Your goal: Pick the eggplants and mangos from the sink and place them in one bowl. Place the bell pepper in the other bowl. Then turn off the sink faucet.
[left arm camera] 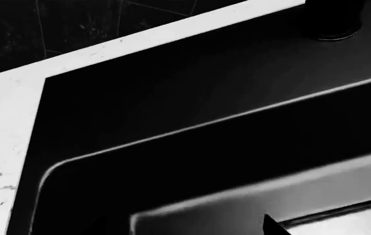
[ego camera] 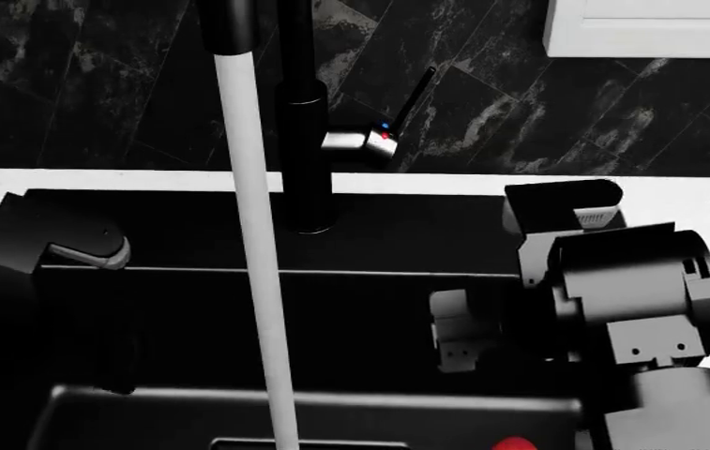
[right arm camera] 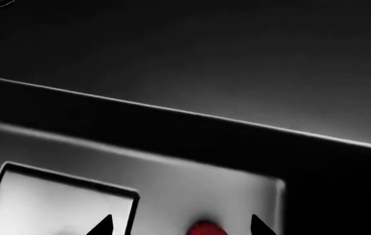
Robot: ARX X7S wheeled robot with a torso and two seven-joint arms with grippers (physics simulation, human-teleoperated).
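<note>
Picking step: your right end effector (right arm camera: 180, 226) hangs open and empty over a red fruit (right arm camera: 203, 229); descend, close.

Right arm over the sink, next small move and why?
Probably lower the right hand straight down toward the red fruit. In the right wrist view it sits between the two fingertips, at the frame edge on the sink floor. Fingers look spread, nothing held. Pepper or mango: cannot tell.

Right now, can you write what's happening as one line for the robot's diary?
water: running from sink faucet | right tool: open above a red fruit in the sink | left tool: state unclear | bowls: not in view
</note>
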